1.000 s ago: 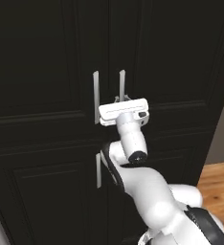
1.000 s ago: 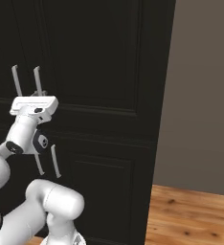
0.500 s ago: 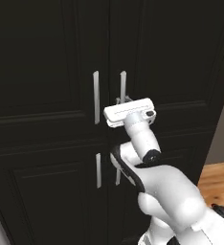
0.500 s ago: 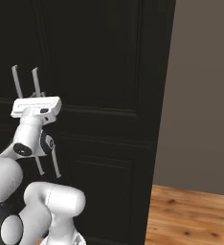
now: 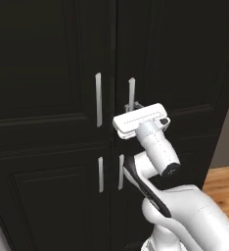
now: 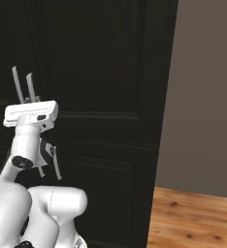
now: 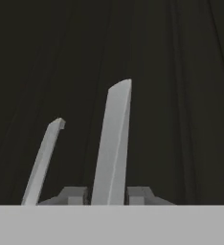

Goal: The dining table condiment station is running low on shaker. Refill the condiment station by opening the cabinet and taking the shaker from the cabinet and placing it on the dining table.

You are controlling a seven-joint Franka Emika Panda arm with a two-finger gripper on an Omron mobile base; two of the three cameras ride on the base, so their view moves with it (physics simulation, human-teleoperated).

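Arm swung rightward; tool clamped on right upper handle of cabinet, that door slightly open.

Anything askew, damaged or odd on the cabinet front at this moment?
Nothing stands out. The upper right cabinet door is slightly open, the others closed, handles straight, and the gripper is shut on the upper right door handle.
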